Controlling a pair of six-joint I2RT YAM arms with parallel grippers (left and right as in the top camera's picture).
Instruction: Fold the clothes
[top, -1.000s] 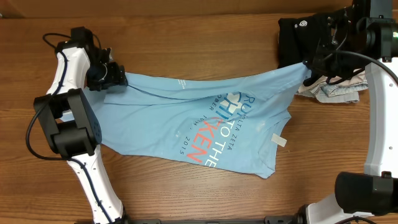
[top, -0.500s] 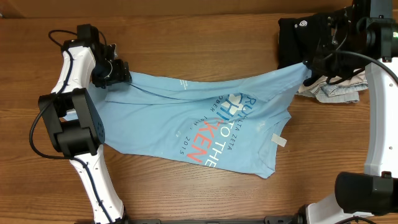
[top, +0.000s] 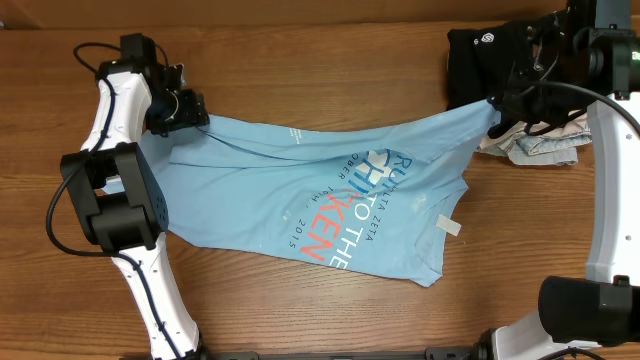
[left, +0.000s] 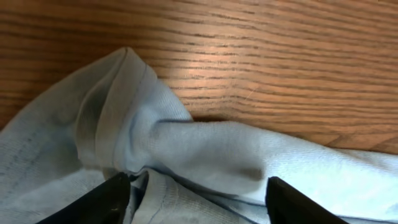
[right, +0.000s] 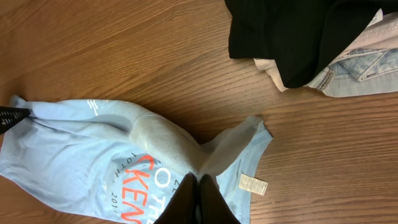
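The left gripper (top: 193, 113) is sitting with its jaws wide open around a bunched corner of the light blue T-shirt (top: 330, 200), which is lying across the wooden table (top: 300, 60), while the right gripper (right: 200, 186) is pinching its other end tight.

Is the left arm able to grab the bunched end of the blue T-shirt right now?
Probably yes. The left tool sits at the bunched end of the light blue T-shirt, its jaws open on either side of the fabric, with only bare table beyond.
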